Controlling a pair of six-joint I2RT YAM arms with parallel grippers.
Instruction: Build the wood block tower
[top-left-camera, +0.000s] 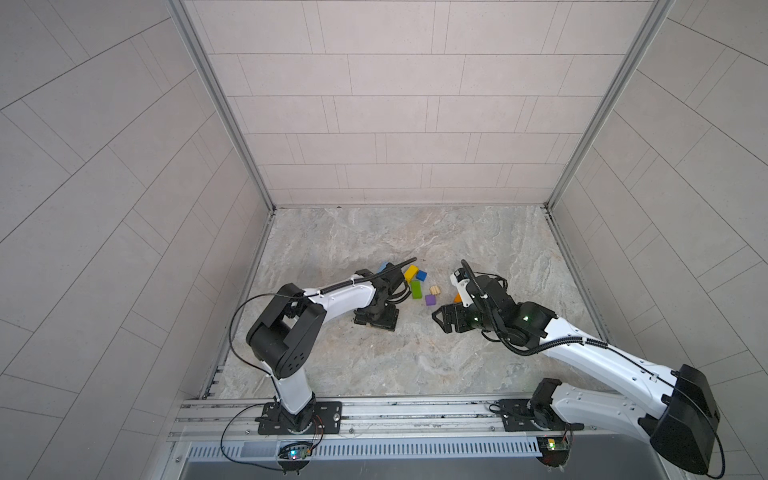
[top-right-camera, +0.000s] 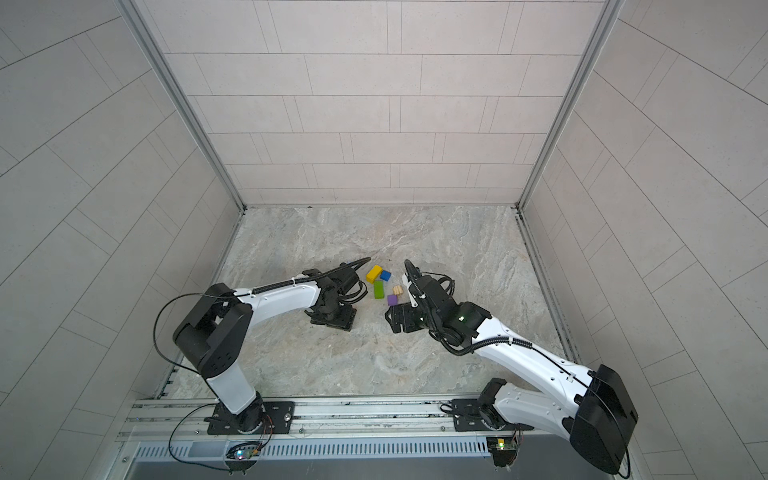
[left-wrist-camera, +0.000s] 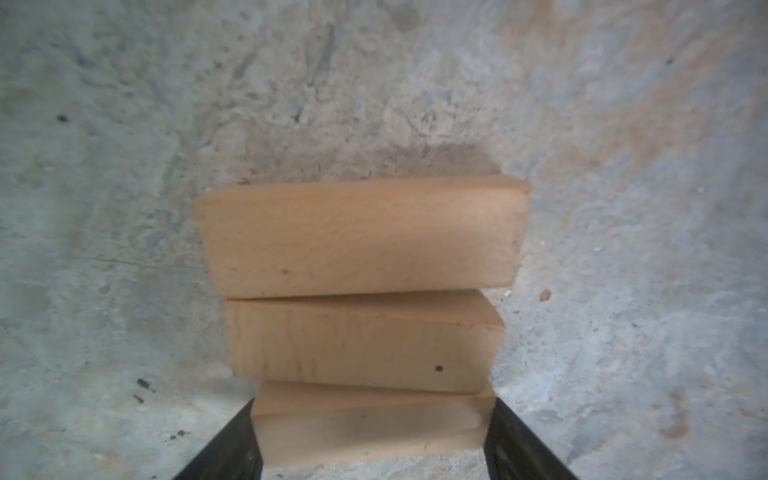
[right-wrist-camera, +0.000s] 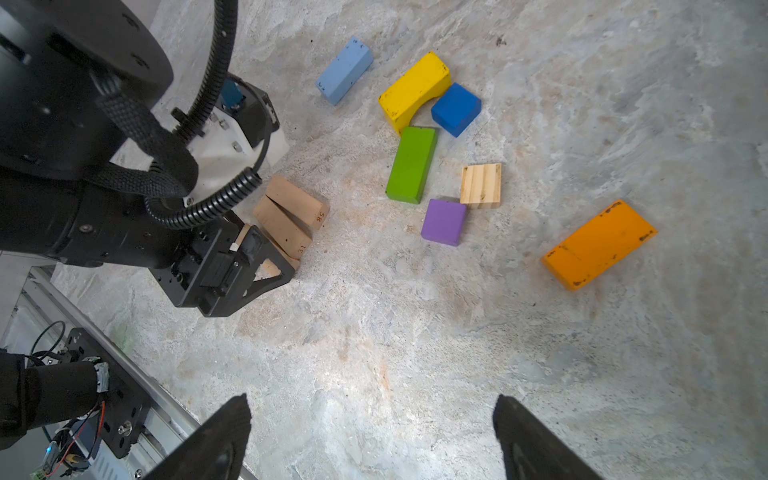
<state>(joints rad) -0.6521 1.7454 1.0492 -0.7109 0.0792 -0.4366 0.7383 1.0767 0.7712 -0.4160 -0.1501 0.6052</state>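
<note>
Plainly, the left gripper (left-wrist-camera: 372, 440) was clamped on the ends of the nearest tan bar (left-wrist-camera: 370, 432), whose long axis ran finger to finger. The middle tan bar (left-wrist-camera: 361, 345) and far tan bar (left-wrist-camera: 361, 237) lay flat beyond it, side by side and touching. The right gripper (right-wrist-camera: 372, 436) stood spread and empty, with the green bar (right-wrist-camera: 411, 164), purple cube (right-wrist-camera: 444, 221) and orange bar (right-wrist-camera: 598, 244) scattered ahead of its fingertips (right-wrist-camera: 224, 440).

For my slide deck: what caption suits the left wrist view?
Left gripper clasps the nearest tan bar, two more tan bars side by side beyond it on the marbled table.
</note>
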